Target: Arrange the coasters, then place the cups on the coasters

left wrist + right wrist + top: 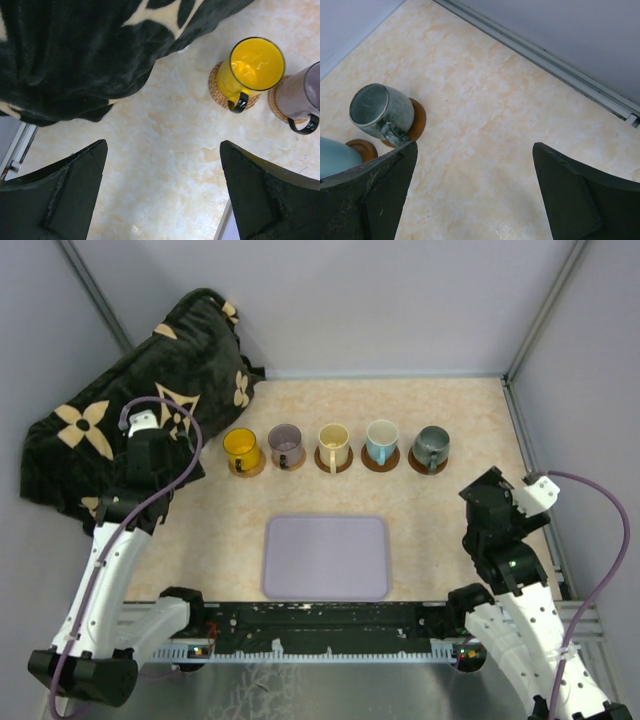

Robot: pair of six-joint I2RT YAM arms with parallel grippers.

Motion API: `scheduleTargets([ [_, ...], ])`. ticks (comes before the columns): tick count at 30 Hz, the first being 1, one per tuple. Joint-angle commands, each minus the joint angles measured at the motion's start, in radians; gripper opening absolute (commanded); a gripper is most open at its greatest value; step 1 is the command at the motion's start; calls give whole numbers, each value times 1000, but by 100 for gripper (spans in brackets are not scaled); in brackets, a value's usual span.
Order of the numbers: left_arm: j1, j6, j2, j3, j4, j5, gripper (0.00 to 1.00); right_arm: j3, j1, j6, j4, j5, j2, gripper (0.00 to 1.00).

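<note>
Finishing, by the look of it: all five cups sit on coasters ahead of the fingers; left gripper and right gripper stand spread and empty, so only withdrawal seems left

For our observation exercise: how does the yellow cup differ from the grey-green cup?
The yellow cup is bright with a black handle; the grey-green cup is mottled, its handle matching its body. The yellow cup's coaster looks woven and tan; the grey-green cup's coaster is smooth, reddish brown. Both stand upright on coasters, at opposite ends of the row.
</note>
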Motion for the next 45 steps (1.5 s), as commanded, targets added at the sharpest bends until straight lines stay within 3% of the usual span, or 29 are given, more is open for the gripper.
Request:
scheduleTargets([
  [1,56,-22,-28,-28,-51,47,99,50,-5,38,-15,55,-26,99],
  [14,67,-46,-220,-62,-93,16,100,43,-5,38,-9,36,-32,99],
  [45,67,-52,-292,-104,-69,44,100,35,-5,35,-13,30,-48,99],
])
